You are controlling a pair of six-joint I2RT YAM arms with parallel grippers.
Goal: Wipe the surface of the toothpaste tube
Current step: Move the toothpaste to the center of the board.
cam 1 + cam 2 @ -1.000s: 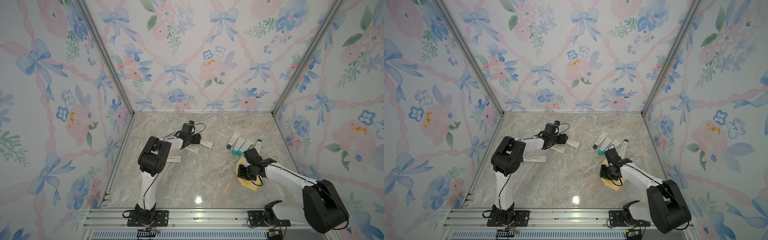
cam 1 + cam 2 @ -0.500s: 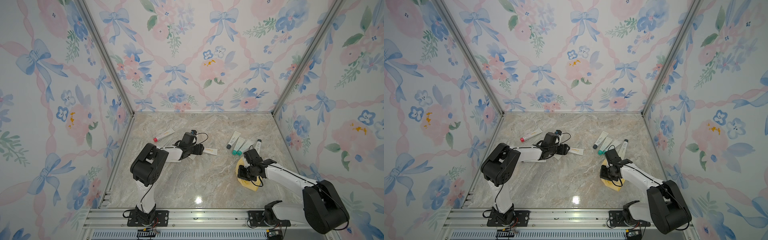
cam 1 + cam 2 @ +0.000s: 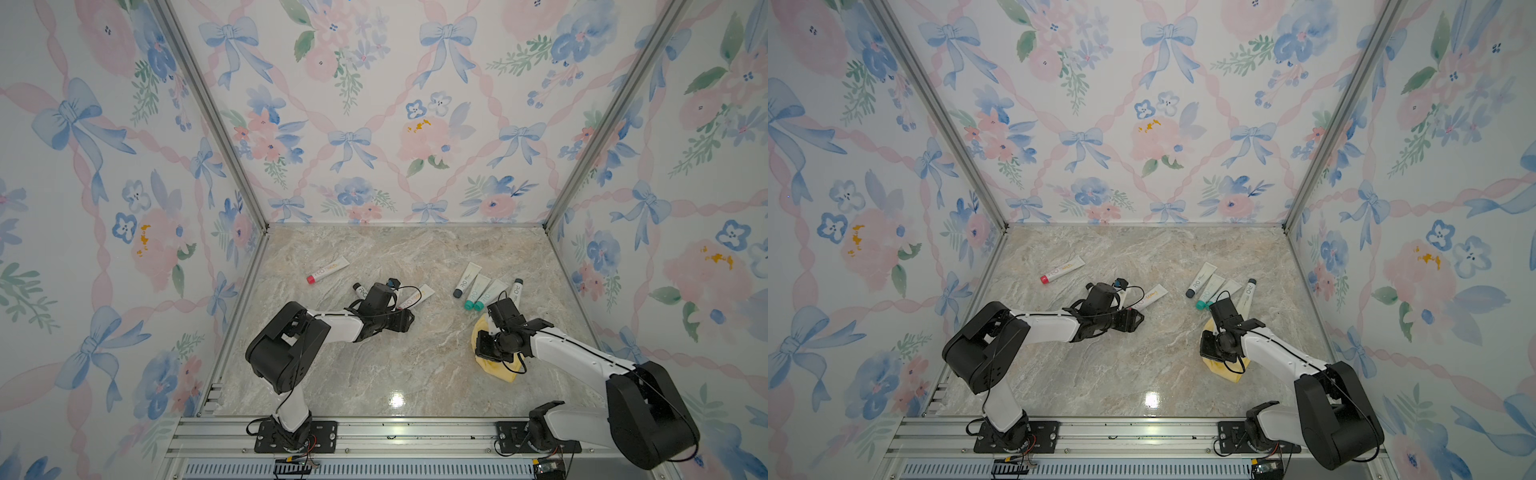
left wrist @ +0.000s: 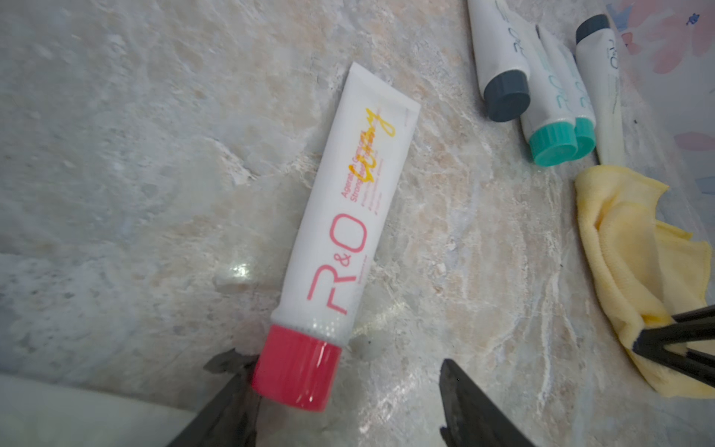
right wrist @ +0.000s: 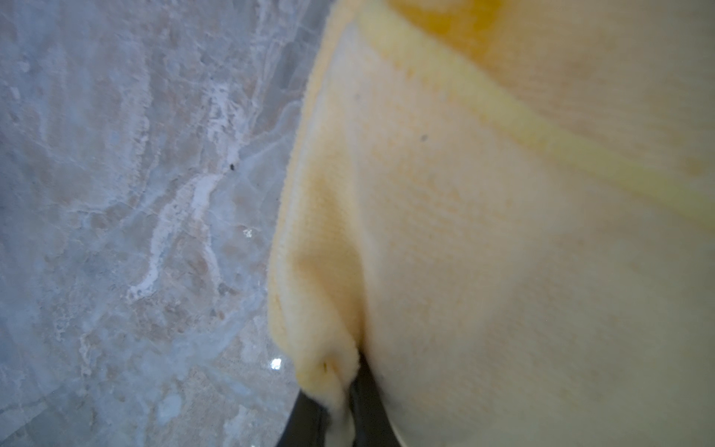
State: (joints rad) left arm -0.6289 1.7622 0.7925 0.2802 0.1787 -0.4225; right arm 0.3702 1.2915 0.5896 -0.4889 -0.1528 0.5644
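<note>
Marbled beige surface [image 3: 374, 374] sits btwn 3 walls of floral wallpaper [image 3: 374, 124] w/ blue bows and pink ribbons.

The toothpaste tube [image 3: 419, 293], white w/ a red cap [image 4: 296, 367], lies flat just left of ctr in both top views, its crimped end toward the upper right. In the left wrist view it is label-up, w/ pink "R&O" lettering readable.

The left pincer [image 3: 401, 319] is low over the cap end, jaws apart and gripping nothing. The cap sits btwn the 2 fingers, w/ 1 finger just beside it and the other well clear.

A 2nd tube [image 3: 328, 269], also red-capped, lies at the upper left of the surface, well apart.

A row of 4 tubes [image 3: 482, 286] lies right of ctr, side by side. 1 dark cap and 2 teal caps point to the lower left. The 4th has its dark cap up-frame.

The yellow cloth [image 3: 500, 368] lies crumpled at lower right, near the row's lower end. The right pincer [image 5: 344, 387] is closed on a fold of it. The right wrist view shows fabric pinched btwn the black fingers, w/ the rest of the cloth spreading over the marble.
</note>
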